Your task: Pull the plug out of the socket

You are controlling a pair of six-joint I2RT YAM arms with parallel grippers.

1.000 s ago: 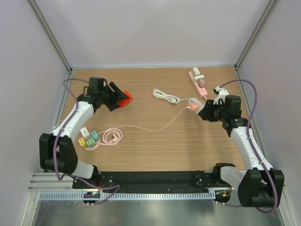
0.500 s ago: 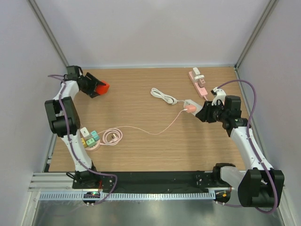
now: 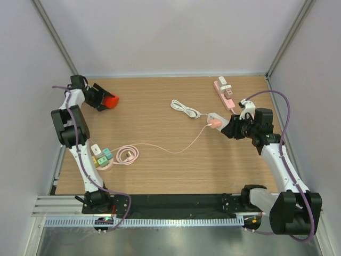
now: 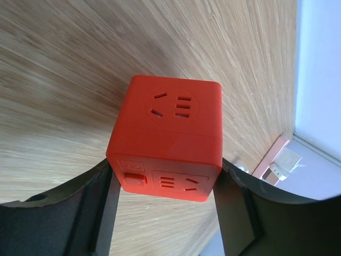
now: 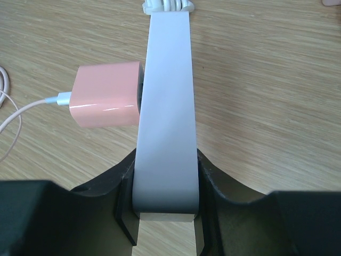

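Observation:
My right gripper (image 3: 227,127) (image 5: 165,184) is shut on one end of a white socket strip (image 3: 216,116) (image 5: 166,106) at the right of the table. A pink plug (image 3: 215,124) (image 5: 106,102) sits in the strip's side, its thin pink cable (image 3: 176,149) trailing left across the wood. Far from it, at the back left corner, my left gripper (image 3: 105,101) (image 4: 165,184) is opening around a red cube socket (image 3: 111,100) (image 4: 165,138); the cube's faces show empty outlets and a switch.
A pink power strip (image 3: 224,93) with adapters lies at the back right. The white strip's coiled cord (image 3: 185,109) lies behind the plug. Coloured adapters (image 3: 100,156) and a pink cable coil (image 3: 127,154) sit at the near left. The enclosure walls stand close to the left arm.
My left arm has swung the red cube from left of centre to the back left corner. The right gripper, strip and pink plug have shifted slightly left.

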